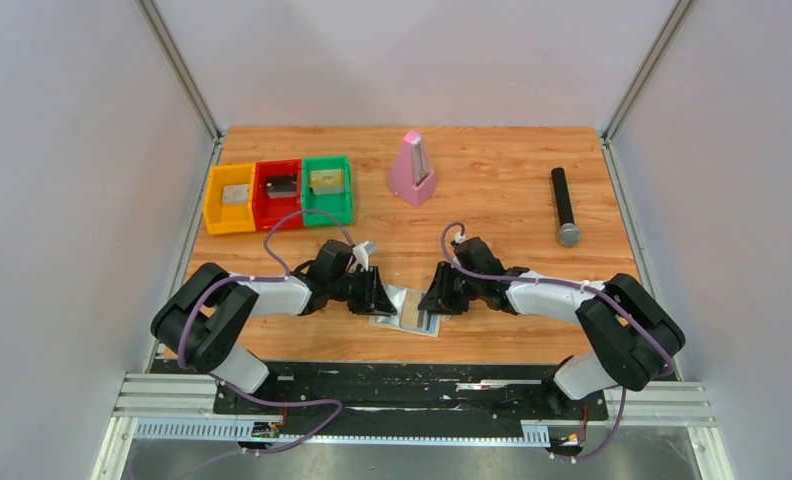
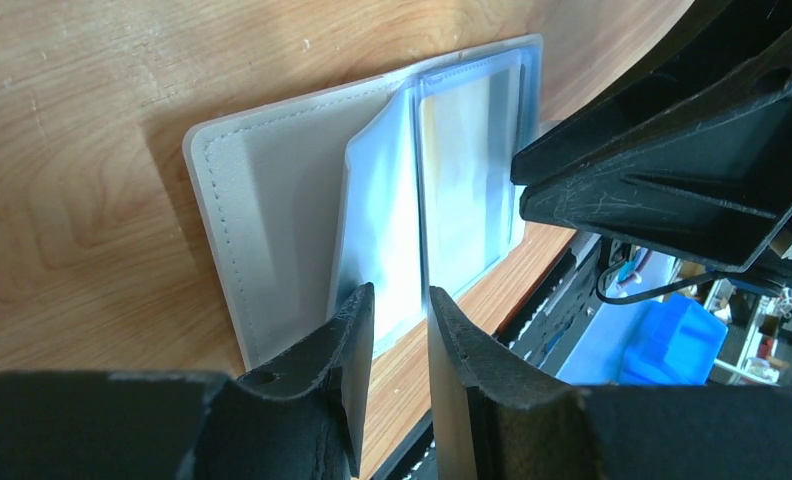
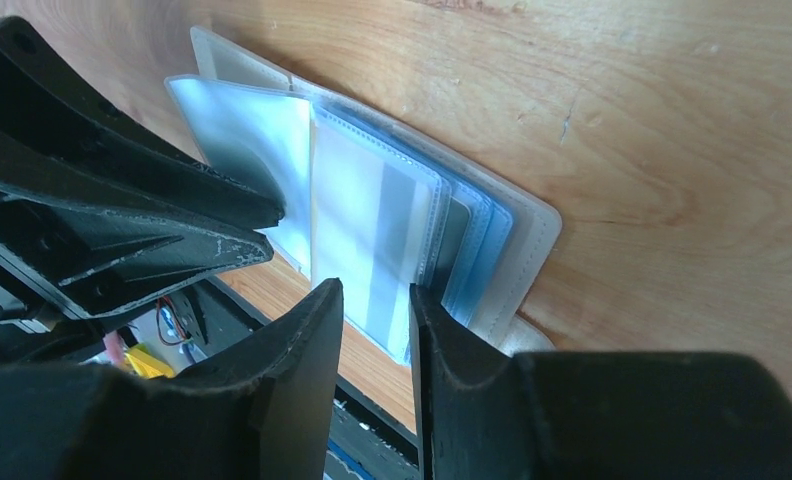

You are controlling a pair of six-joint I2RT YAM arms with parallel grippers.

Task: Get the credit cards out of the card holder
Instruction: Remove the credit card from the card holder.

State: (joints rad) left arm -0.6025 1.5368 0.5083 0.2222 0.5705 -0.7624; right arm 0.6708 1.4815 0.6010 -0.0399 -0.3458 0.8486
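The card holder [image 1: 397, 300] lies spread open on the wood near the front edge, between my two grippers. In the left wrist view its cream panel [image 2: 262, 200] lies flat and one clear blue sleeve stands up. A yellow-gold credit card [image 2: 464, 175] shows through the sleeve beside it. My left gripper [image 2: 402, 325] hovers at the holder's near edge, jaws a narrow gap apart with nothing pinched. In the right wrist view the sleeves [image 3: 372, 220] fan out and a dark card [image 3: 459, 240] shows behind them. My right gripper [image 3: 374, 310] is open, a sleeve edge lying between its tips.
Yellow [image 1: 212, 208], red [image 1: 264, 213] and green [image 1: 347, 200] bins stand in a row at the back left, each holding a small item. A pink metronome [image 1: 411, 168] stands mid-back and a black microphone [image 1: 564, 205] lies at the right. The table's front edge and black rail [image 1: 412, 378] run just in front of the holder.
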